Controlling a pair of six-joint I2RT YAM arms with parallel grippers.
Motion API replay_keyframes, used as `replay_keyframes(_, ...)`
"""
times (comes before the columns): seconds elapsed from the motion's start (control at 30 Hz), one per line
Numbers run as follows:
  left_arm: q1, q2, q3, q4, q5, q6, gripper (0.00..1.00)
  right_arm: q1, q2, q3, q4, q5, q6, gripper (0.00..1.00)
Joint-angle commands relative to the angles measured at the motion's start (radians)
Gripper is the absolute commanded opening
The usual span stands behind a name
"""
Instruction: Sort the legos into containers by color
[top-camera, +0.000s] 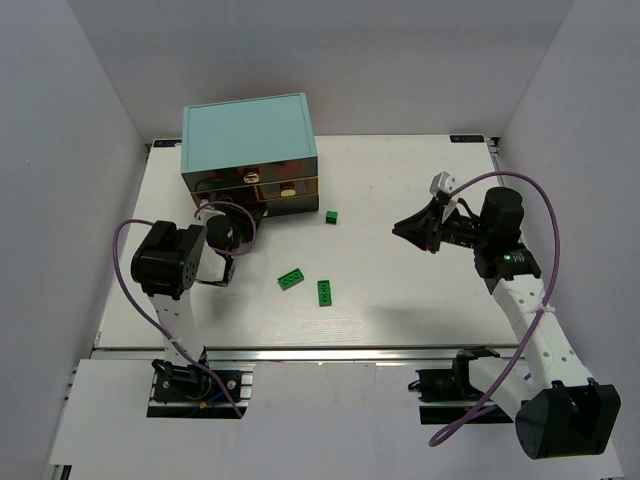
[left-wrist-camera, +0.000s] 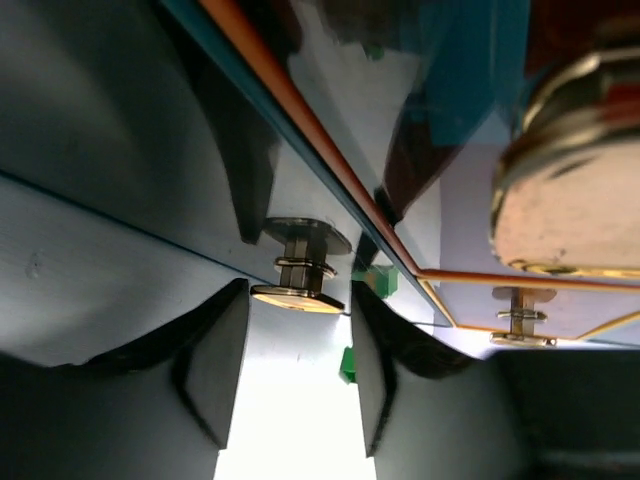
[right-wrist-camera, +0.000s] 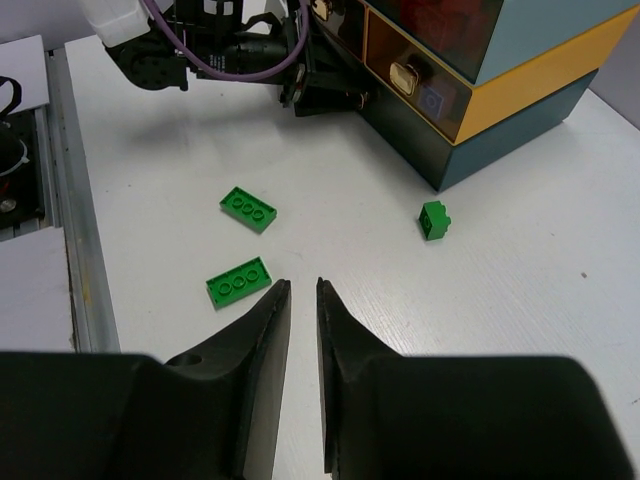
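Three green legos lie on the white table: a small cube (top-camera: 331, 216) (right-wrist-camera: 435, 220) and two flat plates (top-camera: 291, 279) (top-camera: 325, 292) (right-wrist-camera: 248, 208) (right-wrist-camera: 238, 281). The teal cabinet (top-camera: 245, 135) has drawers (top-camera: 262, 190) (right-wrist-camera: 430, 95) with brownish fronts; red pieces show through one (right-wrist-camera: 440, 15). My left gripper (top-camera: 216, 214) (left-wrist-camera: 297, 335) is open at the wide bottom drawer, its fingers (left-wrist-camera: 215, 370) on either side of that drawer's knob (left-wrist-camera: 297, 272), with small gaps. My right gripper (top-camera: 413, 230) (right-wrist-camera: 303, 290) is almost shut and empty, hovering near the plates.
The cabinet stands at the back left of the table (top-camera: 400, 180). Another cream knob (left-wrist-camera: 565, 200) shows close in the left wrist view. The left arm and its purple cable (right-wrist-camera: 215, 45) lie in front of the drawers. Walls close in on both sides.
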Motion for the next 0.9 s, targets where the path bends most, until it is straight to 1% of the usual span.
replay_keyframes(0.0,0.004,-0.001,0.002,0.034,-0.033,-0.022,0.53,0.004,-0.012,-0.003,0.030,0.001,-0.011,0.22)
replay_keyframes(0.07,0.004,-0.004,0.002,0.030,-0.036,-0.020,0.49,0.005,-0.012,-0.002,0.029,0.000,-0.010,0.22)
replay_keyframes(0.1,0.004,-0.004,-0.001,0.025,-0.033,-0.020,0.45,0.004,-0.010,-0.003,0.032,0.000,-0.010,0.22)
replay_keyframes(0.23,0.004,-0.005,-0.028,0.051,-0.034,-0.022,0.35,0.002,-0.009,-0.007,0.035,0.003,-0.010,0.21)
replay_keyframes(0.33,0.004,-0.004,-0.061,0.088,-0.026,-0.028,0.30,0.005,-0.009,-0.010,0.035,0.006,-0.013,0.21)
replay_keyframes(0.5,0.004,-0.028,-0.128,0.171,0.016,-0.034,0.28,0.004,-0.004,-0.011,0.036,0.015,-0.013,0.21)
replay_keyframes(0.77,-0.007,-0.065,-0.335,0.342,0.047,-0.060,0.26,0.004,0.003,-0.014,0.039,0.018,-0.013,0.20)
replay_keyframes(0.83,-0.007,-0.061,-0.367,0.379,0.049,-0.072,0.27,0.007,0.005,-0.016,0.039,0.021,-0.014,0.21)
replay_keyframes(0.87,-0.007,-0.055,-0.390,0.404,0.052,-0.076,0.30,0.005,0.013,-0.016,0.039,0.020,-0.016,0.22)
